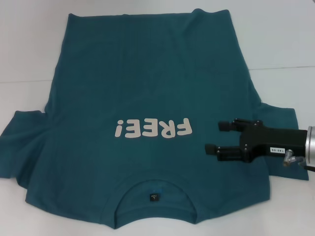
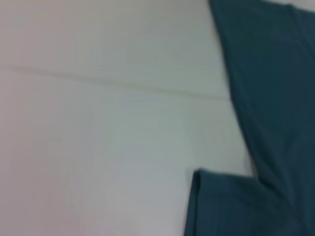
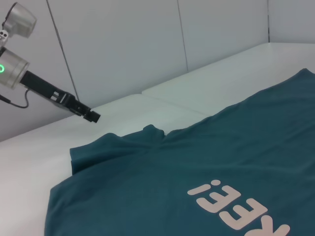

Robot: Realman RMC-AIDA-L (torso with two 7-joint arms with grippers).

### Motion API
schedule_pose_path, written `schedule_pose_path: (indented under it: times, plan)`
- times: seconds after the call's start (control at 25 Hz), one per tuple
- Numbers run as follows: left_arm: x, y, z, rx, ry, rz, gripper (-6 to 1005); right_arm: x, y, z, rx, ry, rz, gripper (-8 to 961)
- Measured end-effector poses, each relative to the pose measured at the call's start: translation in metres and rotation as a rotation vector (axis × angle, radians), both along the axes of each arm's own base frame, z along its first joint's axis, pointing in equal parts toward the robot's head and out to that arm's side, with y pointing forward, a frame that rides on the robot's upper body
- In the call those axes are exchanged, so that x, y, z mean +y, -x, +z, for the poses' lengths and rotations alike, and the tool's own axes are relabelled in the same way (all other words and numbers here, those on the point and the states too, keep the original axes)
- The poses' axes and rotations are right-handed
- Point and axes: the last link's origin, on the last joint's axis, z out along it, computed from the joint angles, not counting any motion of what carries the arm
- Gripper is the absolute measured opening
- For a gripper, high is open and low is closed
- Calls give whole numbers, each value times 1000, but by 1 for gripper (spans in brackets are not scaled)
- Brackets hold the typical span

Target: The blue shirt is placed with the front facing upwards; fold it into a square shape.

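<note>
White table (image 1: 29, 59) all around, with a faint seam line running across it, and plain pale wall panels (image 3: 123, 44) behind in the right wrist view. That's basically the whole scene on my screen.

The blue shirt (image 1: 147, 88) is spread flat and takes up most of the head view, front side up. The cream "FREE!" lettering (image 1: 152, 129) sits a bit below centre of the frame and reads upside down from my side. The collar is at the bottom centre of the frame, with the small black neck label (image 1: 153, 196) inside it; the hem runs along the top. One sleeve sticks out at the left edge, the other at the right edge, a bit rumpled.

The right gripper (image 1: 219, 137) is in the lower right of the head view, reaching in from the right edge over the shirt's sleeve and shoulder area, pointing toward the lettering. Its two black fingers are spread apart with nothing between them. It's above the fabric, not touching it.

The left gripper (image 3: 92, 116) only shows up in the upper left of the right wrist view, off beyond the shirt's far sleeve, over bare table. Can't tell whether its fingers are apart or together. The left wrist view just shows table and the shirt's edge with a sleeve.
</note>
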Motion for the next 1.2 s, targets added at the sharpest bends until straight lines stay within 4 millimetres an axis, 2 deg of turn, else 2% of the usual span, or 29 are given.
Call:
schedule_pose_path:
  times: [0.16, 0.36, 1.2]
  plan:
    - [9, -6, -4, 25, 2, -26, 416, 1, 4, 1, 9, 12, -12, 940]
    - [17, 2, -11, 29, -4, -2, 659, 4, 3, 1, -2, 4, -11, 940]
    - [18, 17, -37, 105, 37, 22, 674, 3, 3, 1, -3, 6, -19, 940]
